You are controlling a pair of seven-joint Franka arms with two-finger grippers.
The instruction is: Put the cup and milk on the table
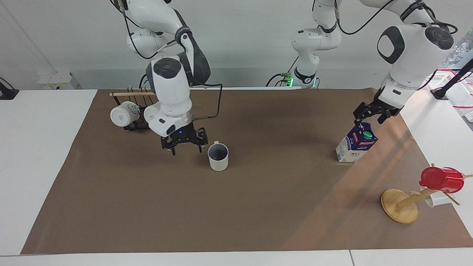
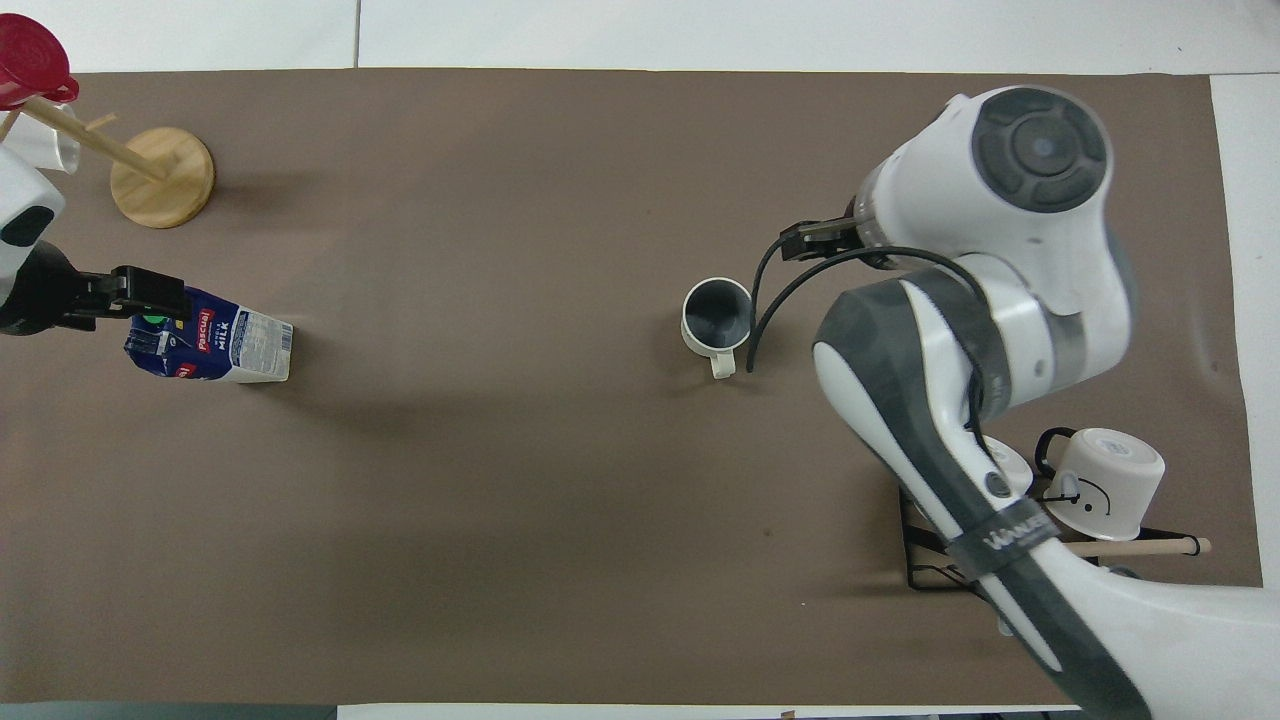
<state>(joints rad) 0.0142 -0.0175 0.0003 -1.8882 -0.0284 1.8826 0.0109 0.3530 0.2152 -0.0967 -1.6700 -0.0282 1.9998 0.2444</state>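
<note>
The cup (image 1: pixel 218 157) stands upright on the brown sheet (image 1: pixel 236 207) of the table (image 1: pixel 44 147), handle toward the robots; it also shows in the overhead view (image 2: pixel 717 315). My right gripper (image 1: pixel 186 144) is open and empty, raised just beside the cup toward the right arm's end; in the overhead view its arm hides most of it. The milk (image 1: pixel 356 142) stands toward the left arm's end, green cap up, and shows in the overhead view (image 2: pixel 215 340). My left gripper (image 1: pixel 369 117) is open right over the carton's top, also in the overhead view (image 2: pixel 160 298).
A black rack with two white mugs (image 1: pixel 122 115) stands near the right arm's base, seen in the overhead view too (image 2: pixel 1110 480). A wooden mug tree (image 1: pixel 401 208) holding a red cup (image 1: pixel 441 179) stands farther from the robots than the milk.
</note>
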